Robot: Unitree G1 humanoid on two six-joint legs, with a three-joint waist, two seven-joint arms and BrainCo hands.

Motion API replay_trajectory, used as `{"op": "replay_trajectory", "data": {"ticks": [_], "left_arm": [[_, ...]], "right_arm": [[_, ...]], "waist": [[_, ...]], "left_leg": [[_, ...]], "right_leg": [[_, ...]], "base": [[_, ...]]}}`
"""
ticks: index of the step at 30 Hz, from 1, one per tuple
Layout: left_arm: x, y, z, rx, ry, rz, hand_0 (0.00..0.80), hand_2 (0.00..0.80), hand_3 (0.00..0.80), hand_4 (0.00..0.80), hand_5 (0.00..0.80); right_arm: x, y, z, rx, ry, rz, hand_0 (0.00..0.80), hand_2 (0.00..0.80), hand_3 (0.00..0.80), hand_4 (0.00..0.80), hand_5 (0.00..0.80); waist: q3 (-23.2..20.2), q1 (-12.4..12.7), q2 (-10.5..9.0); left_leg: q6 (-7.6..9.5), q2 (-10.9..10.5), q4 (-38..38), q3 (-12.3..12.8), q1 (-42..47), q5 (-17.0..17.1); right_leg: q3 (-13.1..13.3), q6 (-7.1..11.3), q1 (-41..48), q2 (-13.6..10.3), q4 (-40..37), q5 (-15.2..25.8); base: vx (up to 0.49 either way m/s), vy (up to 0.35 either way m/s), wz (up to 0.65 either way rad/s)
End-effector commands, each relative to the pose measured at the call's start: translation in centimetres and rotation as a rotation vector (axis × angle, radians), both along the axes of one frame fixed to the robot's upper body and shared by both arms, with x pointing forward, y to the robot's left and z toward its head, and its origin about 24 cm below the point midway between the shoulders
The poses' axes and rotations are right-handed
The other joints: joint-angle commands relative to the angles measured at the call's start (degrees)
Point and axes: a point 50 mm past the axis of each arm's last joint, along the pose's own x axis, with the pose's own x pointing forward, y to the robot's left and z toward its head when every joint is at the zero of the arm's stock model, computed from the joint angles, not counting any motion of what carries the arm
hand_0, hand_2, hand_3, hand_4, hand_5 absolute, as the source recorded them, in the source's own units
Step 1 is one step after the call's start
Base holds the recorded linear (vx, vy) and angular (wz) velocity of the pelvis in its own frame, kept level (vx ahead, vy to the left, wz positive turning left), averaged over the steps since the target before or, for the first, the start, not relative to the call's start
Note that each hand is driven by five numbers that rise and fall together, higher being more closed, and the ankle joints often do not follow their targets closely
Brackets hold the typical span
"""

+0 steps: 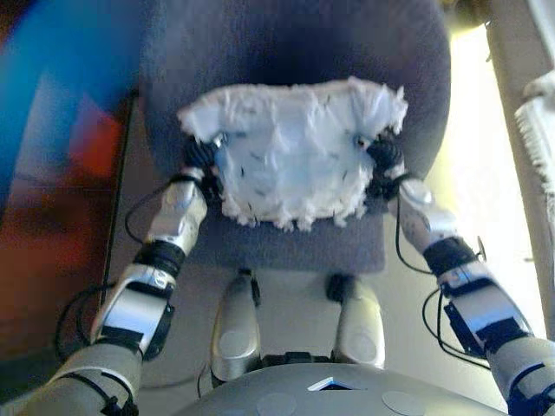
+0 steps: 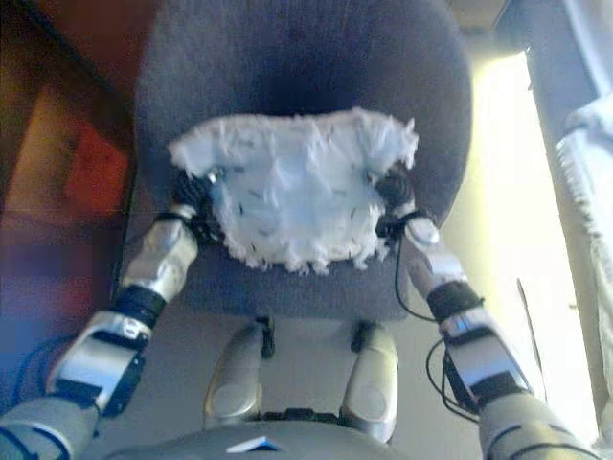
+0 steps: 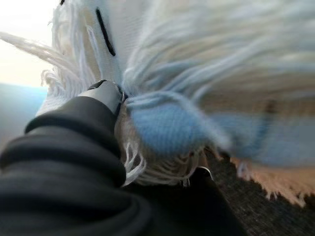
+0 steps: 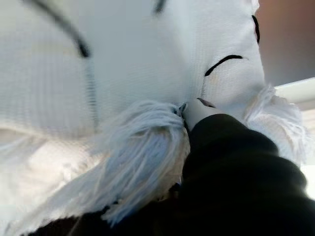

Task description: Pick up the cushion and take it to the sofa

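Both hands press into the cushion, which lies on the grey seat: left hand and right hand at its opposite sides, gripping it (silver fingertips show). Soft, light, fringed; hold the sides, not the fringe

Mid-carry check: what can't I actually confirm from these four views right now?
- Left hand: silver fingertip shows on the cushion; grip firmness unreadable.
- Right hand: same, in its wrist view the fingertip and dark cover show.
- Cushion's underside: hidden, so contact with the grey seat is unclear.
- Left edge, left eye view: blurred blue and red shapes, unidentifiable.
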Motion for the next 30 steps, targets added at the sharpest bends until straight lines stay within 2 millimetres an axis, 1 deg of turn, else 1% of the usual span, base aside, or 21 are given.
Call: {"op": "replay_trajectory", "data": {"ticks": [1, 2, 5, 6, 8, 9, 10, 11, 14, 15, 16, 19, 23, 25, 27, 30], "left_arm": [[0.5, -3.4, 3.8, -0.013, -0.183, -0.095, 0.800, 0.800, 0.800, 0.800, 0.800], [0.6, -3.5, 4.1, -0.010, -0.193, -0.095, 0.800, 0.800, 0.800, 0.800, 0.800], [1.0, -3.5, 5.8, -0.039, -0.253, -0.072, 0.800, 0.800, 0.800, 0.800, 0.800], [1.0, -3.5, 6.0, -0.047, -0.264, -0.068, 0.800, 0.800, 0.800, 0.800, 0.800], [0.9, -3.4, 6.8, -0.059, -0.291, -0.053, 0.800, 0.800, 0.800, 0.800, 0.800], [1.0, -3.4, 7.2, -0.071, -0.305, -0.041, 0.800, 0.800, 0.800, 0.800, 0.800], [1.0, -3.4, 7.4, -0.079, -0.308, -0.036, 0.800, 0.800, 0.800, 0.800, 0.800], [1.0, -3.5, 7.5, -0.082, -0.308, -0.030, 0.800, 0.800, 0.800, 0.800, 0.800], [1.2, -3.9, 7.4, -0.066, -0.280, -0.031, 0.800, 0.800, 0.800, 0.800, 0.800], [1.5, -3.9, 7.8, -0.056, -0.279, -0.031, 0.800, 0.800, 0.800, 0.800, 0.800], [1.6, -3.9, 8.1, -0.058, -0.278, -0.030, 0.800, 0.800, 0.800, 0.800, 0.800], [2.1, -3.9, 9.7, -0.056, -0.306, -0.017, 0.800, 0.800, 0.800, 0.800, 0.800], [2.6, -4.2, 13.5, 0.003, -0.396, -0.016, 0.800, 0.800, 0.800, 0.800, 0.800], [2.7, -4.3, 15.0, -0.003, -0.430, -0.020, 0.800, 0.800, 0.800, 0.800, 0.800], [2.7, -4.4, 16.1, -0.024, -0.442, -0.023, 0.800, 0.800, 0.800, 0.800, 0.800], [3.1, -4.5, 16.8, -0.053, -0.426, 0.002, 0.800, 0.800, 0.800, 0.800, 0.800]], "right_arm": [[-0.1, 4.5, 3.4, 0.057, -0.168, 0.168, 0.800, 0.800, 0.800, 0.800, 0.800], [-0.1, 4.5, 3.6, 0.053, -0.175, 0.169, 0.800, 0.800, 0.800, 0.800, 0.800], [0.2, 4.8, 4.9, 0.002, -0.213, 0.207, 0.800, 0.800, 0.800, 0.800, 0.800], [0.3, 4.8, 5.1, -0.010, -0.219, 0.212, 0.800, 0.800, 0.800, 0.800, 0.800], [0.6, 4.9, 6.0, -0.028, -0.239, 0.221, 0.800, 0.800, 0.800, 0.800, 0.800], [1.0, 5.0, 6.9, -0.040, -0.255, 0.231, 0.800, 0.800, 0.800, 0.800, 0.800], [1.1, 5.1, 7.4, -0.044, -0.263, 0.236, 0.800, 0.800, 0.800, 0.800, 0.800], [1.3, 5.2, 8.2, -0.045, -0.277, 0.239, 0.800, 0.800, 0.800, 0.800, 0.800], [1.9, 5.4, 9.9, -0.031, -0.289, 0.232, 0.800, 0.800, 0.800, 0.800, 0.800], [2.3, 5.5, 11.3, -0.034, -0.304, 0.215, 0.800, 0.800, 0.800, 0.800, 0.800], [2.4, 5.5, 11.7, -0.031, -0.310, 0.211, 0.800, 0.800, 0.800, 0.800, 0.800], [2.8, 5.4, 13.4, -0.022, -0.346, 0.195, 0.800, 0.800, 0.800, 0.800, 0.800], [3.1, 5.1, 15.3, -0.023, -0.382, 0.168, 0.800, 0.800, 0.800, 0.800, 0.800], [3.2, 5.0, 16.0, -0.028, -0.391, 0.160, 0.800, 0.800, 0.800, 0.800, 0.800], [3.3, 4.8, 16.5, -0.037, -0.397, 0.159, 0.800, 0.800, 0.800, 0.800, 0.800], [3.6, 4.9, 16.9, -0.066, -0.382, 0.149, 0.800, 0.800, 0.800, 0.800, 0.800]], "waist": [[-1.46, 0.50, -0.10], [-1.17, 0.50, -0.07], [0.00, 0.71, 0.20], [0.24, 1.01, 0.30], [0.58, 1.49, 0.45], [0.80, 1.87, 0.57], [0.86, 2.04, 0.61], [0.94, 2.40, 0.63], [0.93, 2.97, 0.44], [0.87, 3.29, 0.21], [0.82, 3.38, 0.14], [0.41, 3.63, -0.28], [-0.15, 3.64, -0.82], [-0.51, 3.55, -0.88], [-0.79, 3.44, -0.84], [-1.21, 3.21, -0.72]], "left_leg": [[-0.80, 1.86, 0.16, -2.88, -1.18, -0.79], [-1.01, 1.99, 0.16, -3.03, -1.78, -0.56], [-1.72, 2.26, -0.38, -3.43, -4.01, 0.58], [-2.20, 2.37, 0.05, -3.72, -3.80, -0.67], [-2.56, 2.40, 0.10, -3.86, -4.69, -0.38], [-2.76, 2.45, 0.16, -3.95, -5.21, -0.27], [-2.80, 2.43, 0.28, -4.00, -5.48, -0.27], [-2.87, 2.40, 0.65, -4.02, -6.05, -0.35], [-3.07, 2.46, 1.75, -4.01, -6.70, -0.89], [-3.14, 2.75, 2.17, -3.87, -7.03, -1.06], [-3.15, 2.83, 2.26, -3.86, -7.02, -1.11], [-3.16, 2.99, 2.05, -3.63, -6.94, -1.25], [-3.16, 3.19, 2.05, -3.15, -6.57, -1.68], [-3.20, 3.20, 2.16, -2.91, -6.19, -2.09], [-3.26, 3.25, 2.41, -2.68, -5.89, -2.58], [-3.28, 3.15, 2.40, -2.34, -5.53, -3.01]], "right_leg": [[5.56, 2.69, 1.30, -3.22, 0.94, -0.03], [5.51, 2.69, 0.87, -3.26, 1.33, -0.24], [4.70, 2.85, -0.68, -3.48, 1.67, -0.85], [4.64, 3.33, -0.56, -3.54, 2.49, -2.27], [4.16, 3.54, -1.28, -3.80, 2.69, -2.47], [3.88, 3.61, -1.67, -3.95, 2.91, -2.68], [3.77, 3.60, -1.94, -4.02, 3.19, -2.78], [3.62, 3.54, -2.43, -4.18, 3.87, -3.12], [3.29, 3.44, -2.81, -4.43, 5.05, -3.69], [3.13, 3.33, -3.12, -4.57, 5.72, -3.97], [3.12, 3.30, -3.19, -4.61, 5.94, -4.05], [2.82, 3.51, -3.22, -4.69, 5.91, -4.18], [2.29, 3.82, -2.83, -5.16, 5.55, -3.97], [2.00, 3.97, -2.43, -5.42, 5.25, -3.95], [1.76, 4.08, -2.10, -5.75, 5.11, -3.97], [1.62, 4.32, -1.86, -6.08, 4.68, -3.77]], "base": [[0.021, -0.037, 0.06], [0.014, -0.036, 0.09], [0.039, -0.014, 0.13], [0.112, -0.003, 0.18], [0.071, 0.012, 0.12], [0.038, 0.033, 0.03], [0.054, 0.050, 0.02], [0.069, 0.045, 0.03], [0.067, 0.009, 0.06], [0.071, 0.000, 0.03], [0.086, 0.012, 0.02], [0.062, 0.013, 0.07], [0.053, 0.003, 0.09], [0.065, 0.026, 0.13], [0.064, 0.040, 0.12], [0.051, 0.043, 0.12]]}}
